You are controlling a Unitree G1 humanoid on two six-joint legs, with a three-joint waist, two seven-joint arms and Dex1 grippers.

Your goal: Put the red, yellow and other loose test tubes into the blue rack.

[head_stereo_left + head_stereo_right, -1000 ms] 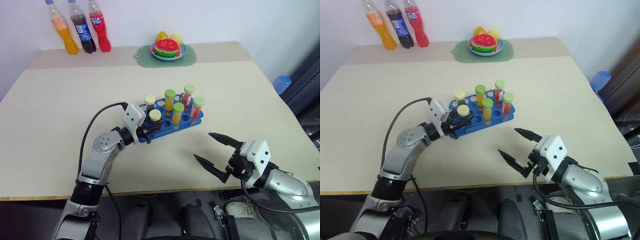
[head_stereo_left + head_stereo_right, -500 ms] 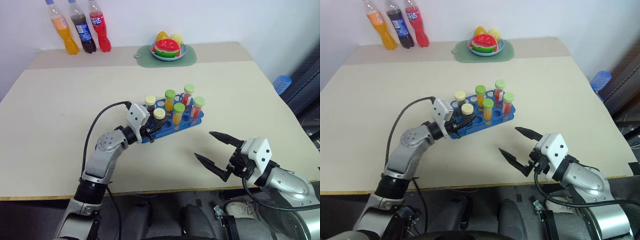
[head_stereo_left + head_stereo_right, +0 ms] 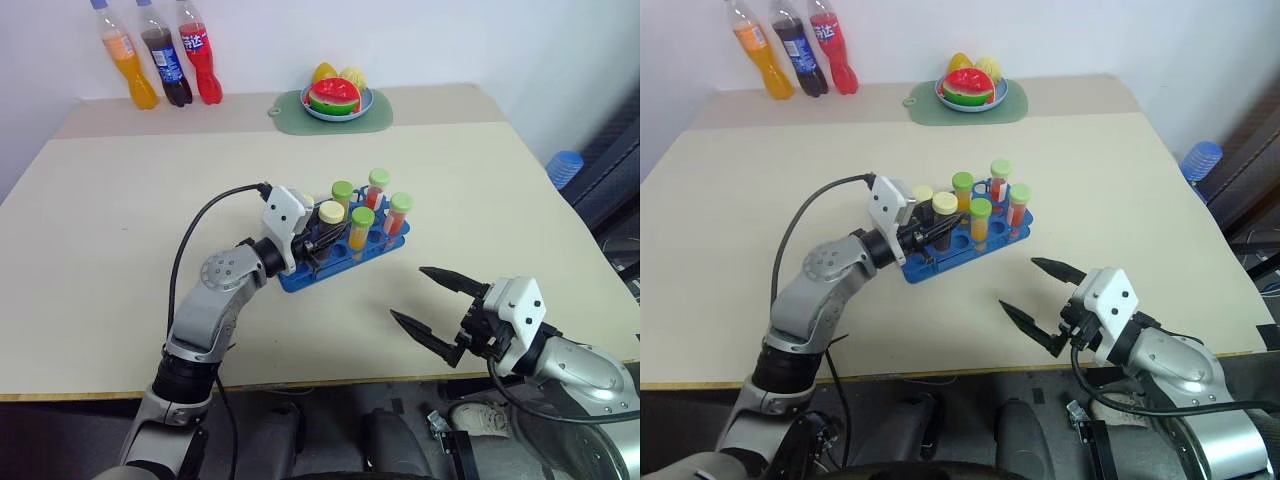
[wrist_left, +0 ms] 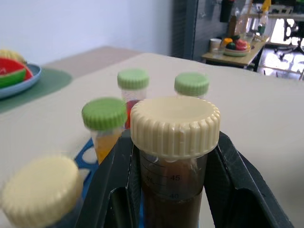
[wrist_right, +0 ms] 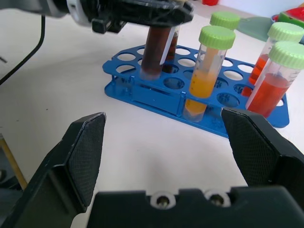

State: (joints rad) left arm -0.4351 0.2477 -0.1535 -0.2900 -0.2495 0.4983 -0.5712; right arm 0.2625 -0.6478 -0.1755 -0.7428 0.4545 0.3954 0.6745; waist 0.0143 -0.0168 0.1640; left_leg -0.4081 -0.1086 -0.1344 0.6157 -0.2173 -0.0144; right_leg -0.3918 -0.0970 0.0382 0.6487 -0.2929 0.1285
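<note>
The blue rack point(image 3: 298, 279) stands mid-table with several green-capped tubes of orange point(image 3: 357, 229) and red point(image 3: 394, 214) liquid upright in it. A second cream-capped tube point(image 3: 923, 195) stands at its left end. My left gripper point(image 3: 316, 238) is shut on a cream-capped tube of dark brown liquid point(image 4: 174, 137), held upright over the rack's left end. Black fingers point(image 4: 117, 187) clamp it just under the cap. Its lower end point(image 5: 151, 61) hangs at the rack's top plate; I cannot tell whether it is in a hole. My right gripper point(image 3: 407, 293) hovers open near the front right, apart from the rack.
Three soda bottles point(image 3: 160, 60) stand at the back left. A plate of fruit point(image 3: 337, 98) sits on a green mat at the back centre. The table's front edge point(image 3: 320, 382) runs just below my right gripper.
My left gripper has moved up and to the right with the brown tube, from the rack's left edge to above its left end. The right gripper has stayed put.
</note>
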